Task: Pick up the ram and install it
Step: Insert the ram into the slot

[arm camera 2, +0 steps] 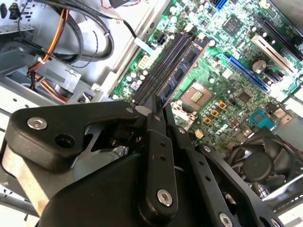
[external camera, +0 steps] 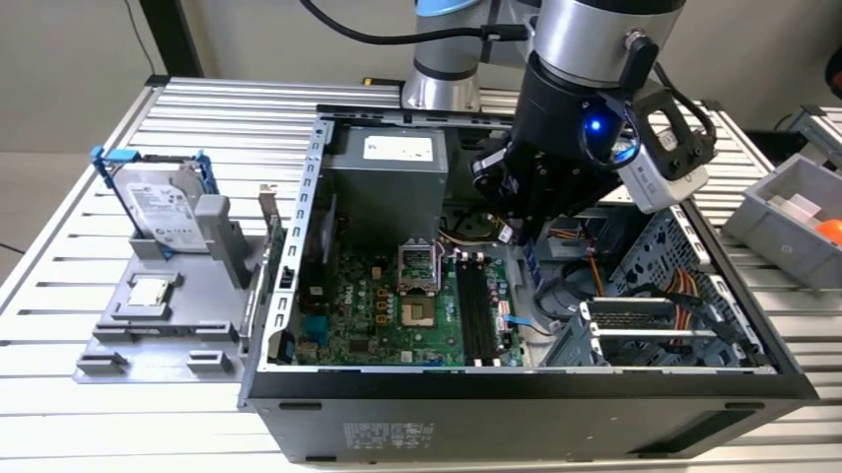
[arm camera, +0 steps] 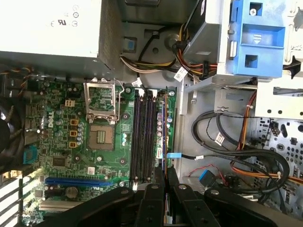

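The one ram [arm camera 2: 182, 71] is pinched edgewise in the hand [arm camera 2: 158, 108], hanging close above the motherboard [arm camera: 61, 142] beside its black slots [arm camera: 144, 137], inside one open case [external camera: 526, 414]. The case stands on a ribbed metal table [external camera: 79, 434]. Next to the case, one hard drive [external camera: 158, 202] and one processor chip [external camera: 149, 292] sit on a grey stand [external camera: 197, 330].

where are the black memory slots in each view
Exterior view: the black memory slots lie mid-motherboard, on the exterior view's right of the processor socket.
Second wrist view: the slots run out from the gripper, alongside the ram it holds.
First wrist view: the slots run beside the socket.
Shared landmark: the processor socket, beside the slots throughout.
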{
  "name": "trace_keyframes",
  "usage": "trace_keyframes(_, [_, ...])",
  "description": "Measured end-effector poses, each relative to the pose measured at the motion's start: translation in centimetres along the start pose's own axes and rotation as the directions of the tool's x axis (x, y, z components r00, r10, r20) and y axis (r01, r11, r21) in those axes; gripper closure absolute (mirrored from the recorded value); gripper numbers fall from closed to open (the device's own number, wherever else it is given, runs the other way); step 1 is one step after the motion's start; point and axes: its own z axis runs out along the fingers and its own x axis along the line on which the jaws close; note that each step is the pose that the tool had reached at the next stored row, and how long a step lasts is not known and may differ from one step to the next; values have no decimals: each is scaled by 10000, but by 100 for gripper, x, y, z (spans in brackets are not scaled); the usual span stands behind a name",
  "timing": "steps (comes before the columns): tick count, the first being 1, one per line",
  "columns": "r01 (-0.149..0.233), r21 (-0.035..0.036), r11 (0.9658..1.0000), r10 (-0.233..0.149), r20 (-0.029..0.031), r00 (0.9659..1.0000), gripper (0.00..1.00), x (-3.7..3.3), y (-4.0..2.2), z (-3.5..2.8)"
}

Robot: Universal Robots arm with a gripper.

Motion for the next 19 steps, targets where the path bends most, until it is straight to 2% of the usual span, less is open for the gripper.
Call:
trace_keyframes(2, [1,17,10000,-1,-36,10000,100,0,0,10])
trace_keyframes(13, [-140,19,9999,140,-35,9999,100,1,-1,43])
trace_keyframes(19, [-520,32,9986,521,-31,9986,100,4,-1,94])
